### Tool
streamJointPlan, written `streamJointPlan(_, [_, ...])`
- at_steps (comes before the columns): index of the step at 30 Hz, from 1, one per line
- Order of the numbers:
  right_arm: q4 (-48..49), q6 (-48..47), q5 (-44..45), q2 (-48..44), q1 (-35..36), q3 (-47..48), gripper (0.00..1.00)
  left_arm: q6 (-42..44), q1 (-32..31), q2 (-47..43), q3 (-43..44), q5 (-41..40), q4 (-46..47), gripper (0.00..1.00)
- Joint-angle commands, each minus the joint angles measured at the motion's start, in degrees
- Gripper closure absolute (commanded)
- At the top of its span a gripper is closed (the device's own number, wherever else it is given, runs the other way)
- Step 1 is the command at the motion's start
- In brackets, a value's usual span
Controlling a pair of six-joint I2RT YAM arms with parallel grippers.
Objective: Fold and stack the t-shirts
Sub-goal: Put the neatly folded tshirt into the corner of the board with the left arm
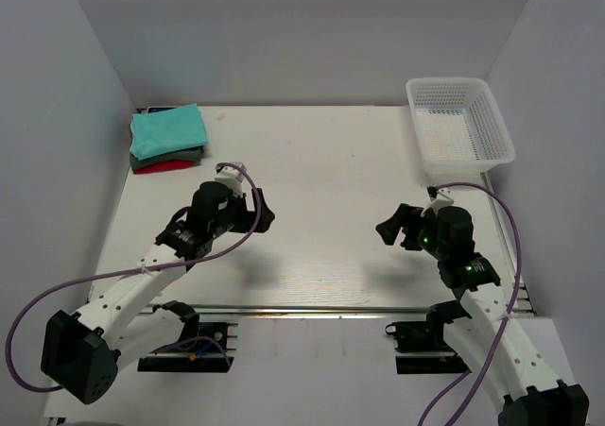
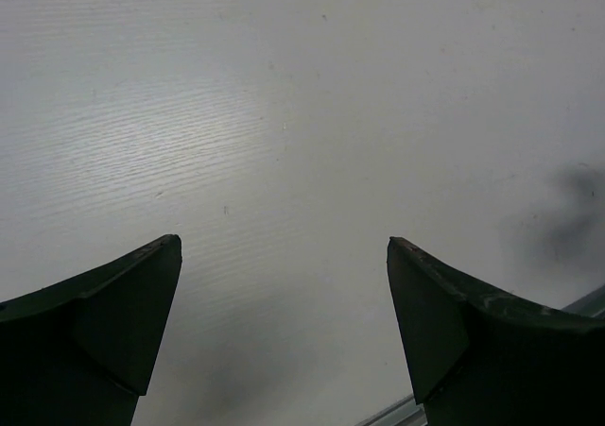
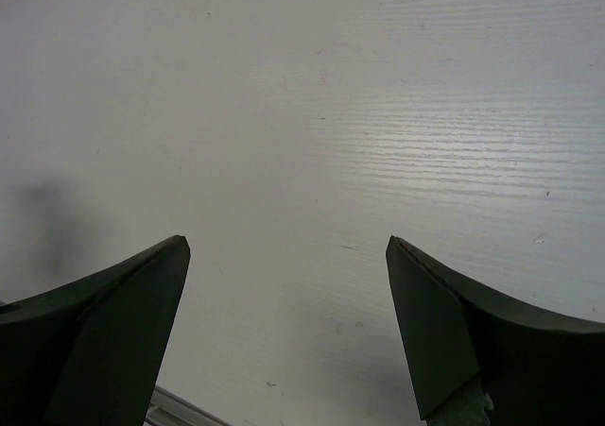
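Three folded t-shirts lie stacked at the table's far left corner: the teal one (image 1: 167, 129) on top, the dark grey-green one (image 1: 161, 161) under it and the red one (image 1: 163, 168) at the bottom. My left gripper (image 1: 263, 211) is open and empty over bare table, to the right of and nearer than the stack. My right gripper (image 1: 392, 227) is open and empty over bare table at the right. In the left wrist view the left gripper (image 2: 284, 247) shows only white table between its fingers, and so does the right gripper (image 3: 288, 247) in the right wrist view.
A white plastic mesh basket (image 1: 460, 129) stands at the far right corner. The white table (image 1: 321, 171) is walled at the back and both sides. A metal rail (image 1: 312, 309) runs along the near edge by the arm bases.
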Motion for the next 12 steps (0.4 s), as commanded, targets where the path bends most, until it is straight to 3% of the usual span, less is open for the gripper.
streamJointPlan(1, [2.3, 0.5, 1.0, -0.2, 0.1, -0.5, 0.10, -1.9, -1.9, -1.8, 0.2, -9.1, -3.1, 0.01])
streamJointPlan(12, [8.3, 2.2, -0.1, 1.3, -0.1, -0.7, 0.10, -0.4, -3.6, -7.4, 0.1, -15.9, -5.9, 0.01])
